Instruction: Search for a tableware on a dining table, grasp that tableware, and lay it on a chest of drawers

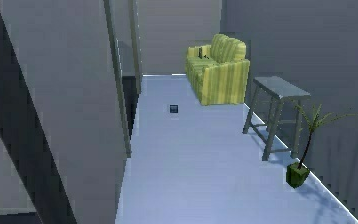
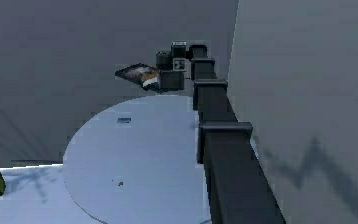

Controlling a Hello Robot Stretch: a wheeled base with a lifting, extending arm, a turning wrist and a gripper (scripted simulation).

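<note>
A flat brownish piece (image 2: 134, 71), pale underneath, is held at the far end of the gripper (image 2: 159, 79), clear of the floor and before a dark grey wall. Whether the fingers are apart or together cannot be told. On the smooth pale floor (image 1: 207, 160) are seen a padded, striped yellow-green armchair (image 1: 218, 68), a grey table (image 1: 277, 105) with straight legs and a thin-leaved potted plant (image 1: 303, 158).

The room is dim: the walls (image 1: 47, 90) are dark grey, and the pale floor (image 1: 187, 150) is the brightest part, while the far armchair (image 1: 219, 70) receives soft, even light. In the arm side view the arm (image 2: 227, 150) looks almost black, and a faint grey shadow lies on the right wall (image 2: 307, 160).
</note>
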